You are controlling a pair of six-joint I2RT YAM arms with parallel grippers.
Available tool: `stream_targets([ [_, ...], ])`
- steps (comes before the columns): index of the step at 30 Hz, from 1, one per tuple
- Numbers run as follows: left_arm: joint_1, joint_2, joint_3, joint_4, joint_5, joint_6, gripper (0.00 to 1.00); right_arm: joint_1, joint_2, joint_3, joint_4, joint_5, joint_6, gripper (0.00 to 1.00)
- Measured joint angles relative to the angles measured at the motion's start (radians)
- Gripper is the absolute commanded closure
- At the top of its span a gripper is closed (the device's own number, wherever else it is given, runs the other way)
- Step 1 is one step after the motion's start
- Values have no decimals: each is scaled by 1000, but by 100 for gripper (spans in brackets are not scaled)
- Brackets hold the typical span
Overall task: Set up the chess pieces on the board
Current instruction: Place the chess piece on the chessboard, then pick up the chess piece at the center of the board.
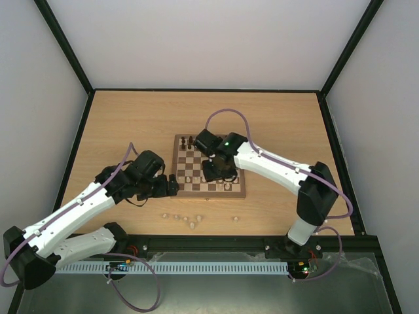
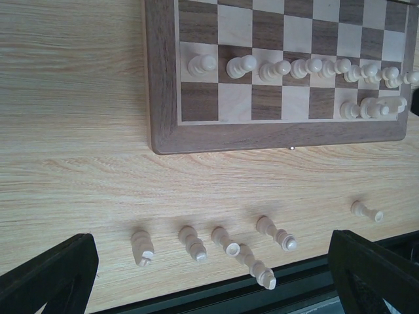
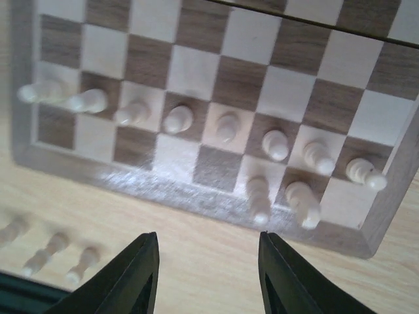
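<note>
The board lies mid-table. A row of cream pawns stands on it, with two cream pieces on the near row behind them. A few dark pieces stand at its far left edge. Several loose cream pieces sit on the table near the front rail. My left gripper hangs wide open above them, holding nothing. My right gripper is open and empty, just off the board's near border, close to the two back-row pieces.
A black rail runs along the table's near edge, just behind the loose pieces. One cream piece stands apart to the right of the others. Black frame posts edge the tabletop at both sides.
</note>
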Motion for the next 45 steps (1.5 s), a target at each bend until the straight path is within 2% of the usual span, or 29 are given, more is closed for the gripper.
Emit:
stream_targets([
  [3,0,0,1,-2,-4,2,1,45,-48,11,-18,1,20,57],
  [10,10,-32,3,-19,-19,-2,1,259,-68,7,-39,-13,95,59],
  [16,10,-71,3,-28,-20,-7,1,339,-34,-42,-22,-29,137,61],
  [27,10,-101,2,-45,-20,-23,1,359,37,-160,70,-64,169,62],
  [38,10,-105,0,-49,-20,-26,1,359,45,-161,121,-80,171,62],
  [45,12,-104,-4,-51,-31,-26,1,359,89,-160,120,-80,167,65],
])
